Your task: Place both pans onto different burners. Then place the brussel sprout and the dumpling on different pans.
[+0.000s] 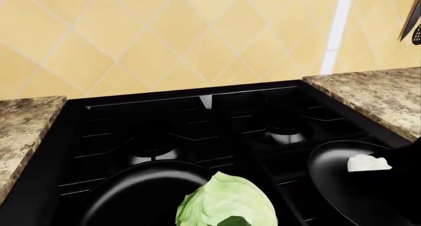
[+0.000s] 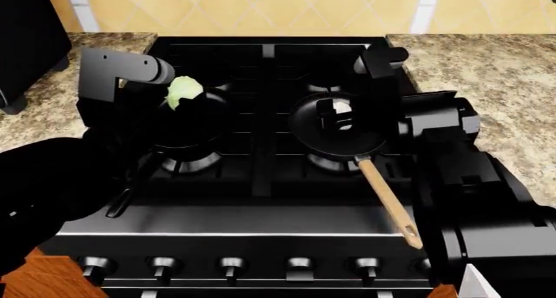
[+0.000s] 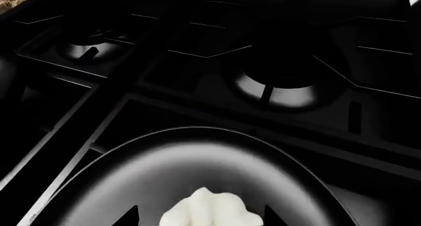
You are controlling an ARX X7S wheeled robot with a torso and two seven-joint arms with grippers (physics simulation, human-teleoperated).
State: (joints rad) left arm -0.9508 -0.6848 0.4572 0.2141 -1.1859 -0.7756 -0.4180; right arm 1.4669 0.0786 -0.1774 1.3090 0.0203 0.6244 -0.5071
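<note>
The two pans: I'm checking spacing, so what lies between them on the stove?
Only bare black grate shows between the black-handled pan and the wooden-handled pan in the head view. The left wrist view shows the same.

Pale-green sprout (image 1: 227,201), white dumpling (image 3: 209,208), black pans (image 2: 334,132)

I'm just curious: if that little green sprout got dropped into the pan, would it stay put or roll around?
The brussel sprout looks rounded, so it may roll a little before settling. Its loose, leafy surface suggests it's light and slightly squashy, not slippery. The pan below has a raised rim, which would probably keep it inside.
</note>
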